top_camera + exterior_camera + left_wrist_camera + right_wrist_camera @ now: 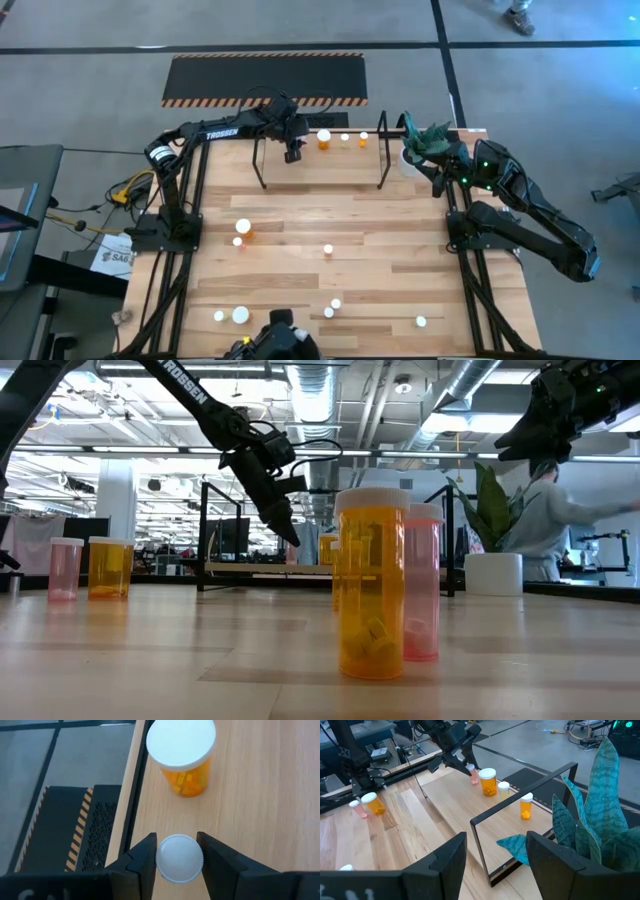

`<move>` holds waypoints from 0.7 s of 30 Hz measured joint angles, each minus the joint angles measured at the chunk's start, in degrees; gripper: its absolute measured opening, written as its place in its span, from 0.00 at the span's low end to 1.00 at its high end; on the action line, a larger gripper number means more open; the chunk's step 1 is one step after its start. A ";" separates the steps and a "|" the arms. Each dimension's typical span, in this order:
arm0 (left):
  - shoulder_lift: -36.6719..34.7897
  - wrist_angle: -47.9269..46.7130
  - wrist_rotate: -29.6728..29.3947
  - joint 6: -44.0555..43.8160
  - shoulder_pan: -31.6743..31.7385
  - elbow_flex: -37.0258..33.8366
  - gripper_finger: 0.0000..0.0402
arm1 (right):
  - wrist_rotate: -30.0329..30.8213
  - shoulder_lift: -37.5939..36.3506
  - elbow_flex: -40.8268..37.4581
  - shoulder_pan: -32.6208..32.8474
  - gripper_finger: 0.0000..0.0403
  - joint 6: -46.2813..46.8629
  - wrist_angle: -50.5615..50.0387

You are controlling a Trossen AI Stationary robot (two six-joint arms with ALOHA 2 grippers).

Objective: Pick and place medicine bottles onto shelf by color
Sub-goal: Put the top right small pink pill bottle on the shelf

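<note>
The shelf (300,165) stands at the table's far edge, a light board in a black rod frame. On it stand a large orange bottle (182,755), a pale bottle (503,787) and a small orange bottle (526,805). My left gripper (179,862) is over the shelf's left part, shut on a small pinkish bottle (472,774) beside the large orange one. My right gripper (495,855) is open and empty at the table's far right, next to the plant (425,140). Several more bottles (243,228) stand on the table. My left gripper pinches the small pinkish bottle by its round white cap (179,851), one finger on each side. The fingers come from above, slanting down toward the shelf board. The bottle is upright under the fingers; whether its bottom rests on the board I cannot tell.
The plant in a white pot (493,572) stands at the shelf's right end. The shelf's black posts (480,850) rise in front of my right gripper. A large orange bottle (372,585) and a pink one (422,585) stand near the table's near edge. A person (560,525) is behind the table.
</note>
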 joint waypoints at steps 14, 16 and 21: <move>0.00 0.00 0.34 1.53 0.00 0.00 0.31 | 0.00 0.00 0.00 0.00 0.56 0.00 0.00; 0.00 -0.01 0.31 1.88 0.00 0.00 0.31 | 0.00 0.02 0.00 0.00 0.56 0.00 0.00; 0.00 0.00 0.07 2.34 0.16 -0.02 0.31 | 0.00 0.00 0.00 0.00 0.56 0.00 0.00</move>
